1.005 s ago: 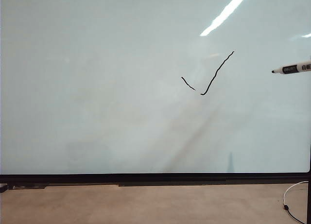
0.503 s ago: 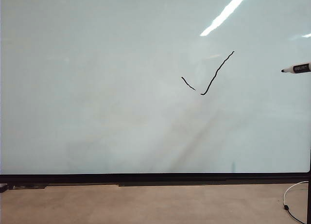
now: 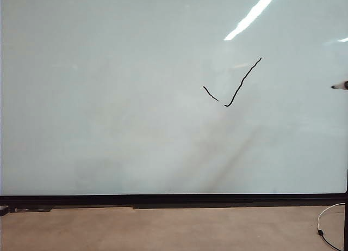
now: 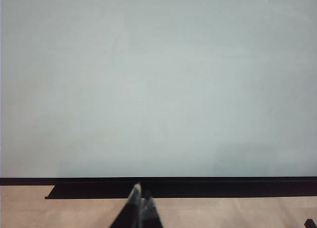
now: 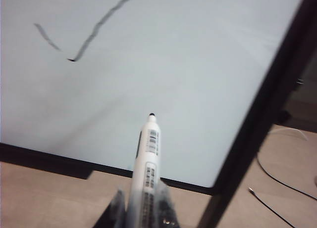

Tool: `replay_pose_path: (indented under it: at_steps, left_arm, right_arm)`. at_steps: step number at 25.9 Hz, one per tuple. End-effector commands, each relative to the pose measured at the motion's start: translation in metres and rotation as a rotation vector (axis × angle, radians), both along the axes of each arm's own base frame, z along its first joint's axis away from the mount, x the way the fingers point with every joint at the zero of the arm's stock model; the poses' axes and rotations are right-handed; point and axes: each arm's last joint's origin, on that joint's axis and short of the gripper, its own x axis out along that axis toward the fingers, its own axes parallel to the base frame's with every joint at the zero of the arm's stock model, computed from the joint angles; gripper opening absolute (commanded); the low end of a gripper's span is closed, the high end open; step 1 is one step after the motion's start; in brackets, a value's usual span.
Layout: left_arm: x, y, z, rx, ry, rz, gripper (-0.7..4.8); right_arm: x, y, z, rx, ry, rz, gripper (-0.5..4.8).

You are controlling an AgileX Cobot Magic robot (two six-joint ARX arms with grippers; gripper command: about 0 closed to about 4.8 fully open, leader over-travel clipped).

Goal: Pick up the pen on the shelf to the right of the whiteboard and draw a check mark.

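Observation:
The whiteboard [image 3: 109, 98] fills the exterior view, with a black check mark [image 3: 234, 85] drawn right of its middle. Only the dark tip end of the pen [image 3: 340, 86] pokes in at the right edge there, off the board's surface. In the right wrist view my right gripper [image 5: 141, 205] is shut on the pen [image 5: 148, 159], its tip pointing at the whiteboard [image 5: 173, 65] well away from the check mark [image 5: 84, 32]. My left gripper [image 4: 140, 201] is shut and empty, low in front of the whiteboard [image 4: 158, 79]. The shelf is out of view.
The board's black frame [image 3: 174, 199] runs along its lower edge above a tan floor. A thin white cable with a black plug [image 3: 321, 229] lies at the lower right, beside the frame's right post [image 5: 257, 119].
The pen has drawn back to the right, out of the exterior view except for its tip, and sits slightly lower. The check mark and left gripper are unchanged.

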Motion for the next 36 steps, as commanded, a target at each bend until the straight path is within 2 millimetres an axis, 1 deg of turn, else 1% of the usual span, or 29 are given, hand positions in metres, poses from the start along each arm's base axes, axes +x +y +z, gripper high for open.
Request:
replay_pose_path:
  at_steps: [1, 13, 36]
  left_arm:
    - [0.0, 0.0, 0.002, 0.005, -0.015, -0.001, -0.04]
    - [0.0, 0.0, 0.002, 0.005, -0.015, -0.001, -0.04]
    - [0.0, 0.0, 0.002, 0.005, -0.015, -0.001, -0.05]
  right_arm:
    - [0.001, -0.005, 0.003, 0.009, -0.019, -0.011, -0.05]
    - [0.003, -0.02, 0.003, 0.008, -0.02, -0.036, -0.05]
    - [0.003, -0.02, 0.003, 0.027, -0.017, -0.041, -0.05]
